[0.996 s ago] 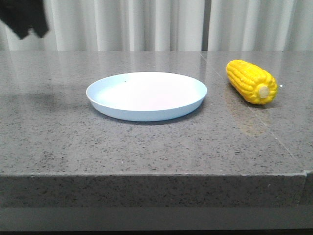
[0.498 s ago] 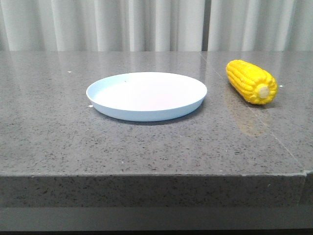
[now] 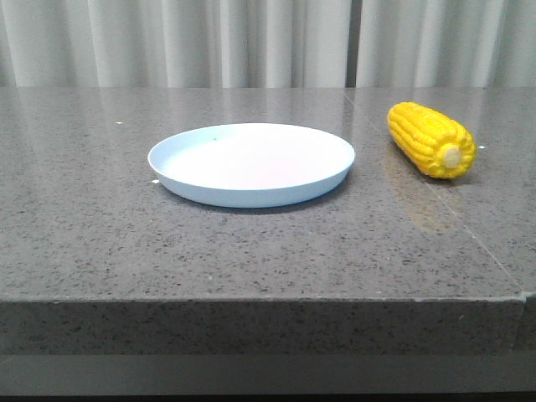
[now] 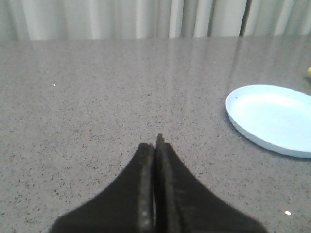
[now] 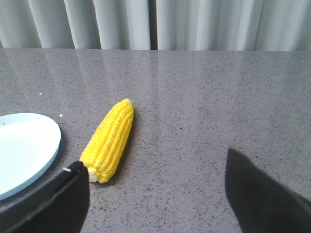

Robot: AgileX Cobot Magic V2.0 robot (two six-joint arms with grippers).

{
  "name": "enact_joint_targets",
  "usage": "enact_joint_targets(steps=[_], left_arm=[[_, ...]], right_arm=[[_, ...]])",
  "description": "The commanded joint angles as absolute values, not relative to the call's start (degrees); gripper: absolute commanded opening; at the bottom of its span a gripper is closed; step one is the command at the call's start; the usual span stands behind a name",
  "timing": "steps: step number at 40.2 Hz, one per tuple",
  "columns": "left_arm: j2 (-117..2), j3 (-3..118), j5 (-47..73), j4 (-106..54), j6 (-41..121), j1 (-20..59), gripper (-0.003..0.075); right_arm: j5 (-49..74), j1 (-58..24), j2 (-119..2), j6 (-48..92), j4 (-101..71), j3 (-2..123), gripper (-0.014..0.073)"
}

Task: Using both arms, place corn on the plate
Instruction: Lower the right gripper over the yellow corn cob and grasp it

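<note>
Yellow corn [image 5: 109, 141] lying on grey stone table [image 3: 276, 251] just ahead of spread right gripper [image 5: 155, 194] fingers, empty plate [image 3: 251, 163] beside it, left gripper [image 4: 155, 145] fingers pressed together, empty.

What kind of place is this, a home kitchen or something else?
Probably a lab or test setup, not a kitchen: a bare grey speckled stone table, plain white pleated curtains behind, and only a pale blue round plate and yellow corn cob.

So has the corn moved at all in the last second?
No. The corn lies on the table, same gap right of the plate.
</note>
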State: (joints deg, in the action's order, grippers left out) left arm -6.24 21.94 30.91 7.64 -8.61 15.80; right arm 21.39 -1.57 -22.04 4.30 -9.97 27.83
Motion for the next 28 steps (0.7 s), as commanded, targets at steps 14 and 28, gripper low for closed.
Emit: enact_joint_targets(steps=[14,28], left_arm=[[-2.2,22.5,25.7,8.1,-9.2,15.8,-0.0020],[-2.2,22.5,25.7,8.1,-9.2,15.8,-0.0020]], right_arm=[[27.5,-1.3,-50.4,4.8,-17.9,46.2,0.0598],[35.0,-6.9,-77.2,4.8,-22.9,63.6,0.0598]])
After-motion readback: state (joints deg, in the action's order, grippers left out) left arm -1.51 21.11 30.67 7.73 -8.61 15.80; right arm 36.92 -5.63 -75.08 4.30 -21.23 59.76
